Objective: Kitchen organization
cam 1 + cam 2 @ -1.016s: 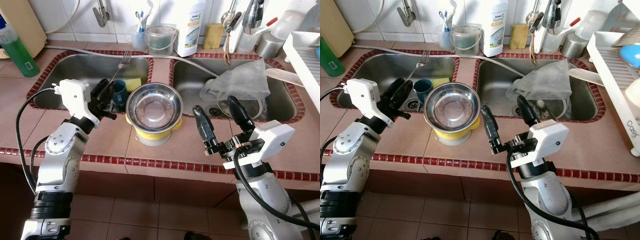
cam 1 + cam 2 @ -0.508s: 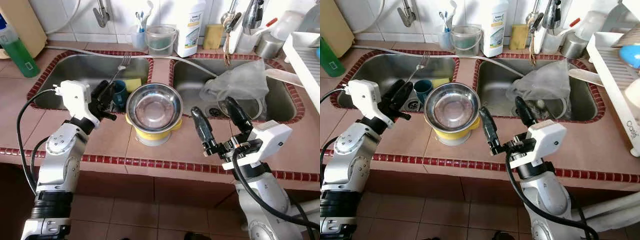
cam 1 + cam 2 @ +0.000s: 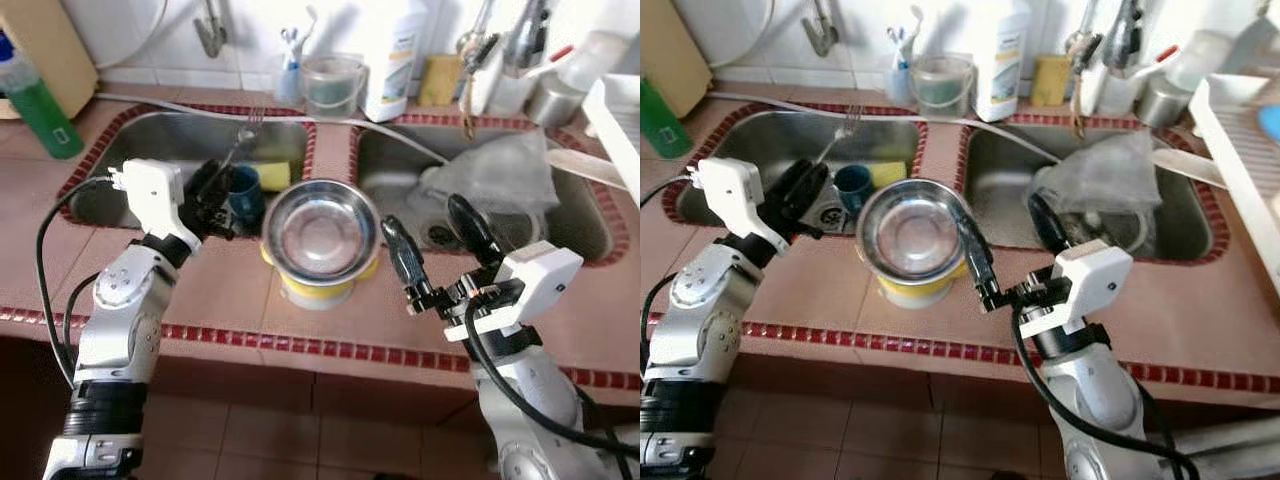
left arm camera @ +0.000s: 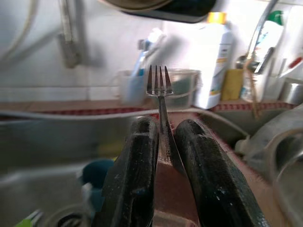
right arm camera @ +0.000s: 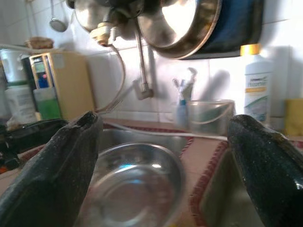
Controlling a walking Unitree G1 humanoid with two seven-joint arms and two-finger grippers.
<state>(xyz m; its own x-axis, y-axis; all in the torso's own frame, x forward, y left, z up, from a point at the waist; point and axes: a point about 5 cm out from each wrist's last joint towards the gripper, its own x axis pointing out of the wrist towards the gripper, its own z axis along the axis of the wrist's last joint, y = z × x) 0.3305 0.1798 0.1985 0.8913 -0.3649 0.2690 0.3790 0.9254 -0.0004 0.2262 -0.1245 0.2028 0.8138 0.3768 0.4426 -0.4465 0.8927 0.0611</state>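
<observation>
My left gripper [image 3: 213, 188] hovers at the near rim of the left sink [image 3: 150, 140], shut on the handle of a metal fork [image 4: 160, 94] whose tines point towards the back wall. A steel bowl [image 3: 320, 228] rests on a yellow bowl [image 3: 318, 287] on the tiled counter between the two sinks. Just right of that bowl my right gripper [image 3: 432, 240] stands open, nothing between its fingers; the steel bowl [image 5: 135, 189] lies ahead of it in the right wrist view.
A blue cup [image 3: 243, 188] and a yellow sponge [image 3: 272, 176] lie in the left sink. A crumpled plastic bag [image 3: 500, 170] fills the right sink. A detergent bottle [image 3: 393, 60], clear tub [image 3: 333, 82] and green bottle [image 3: 35, 100] line the back. A white dish rack [image 3: 620, 120] stands at the right.
The head views have shifted and blurred, so the camera moved. Both arms keep nearly the same pose, the fork still in the left gripper.
</observation>
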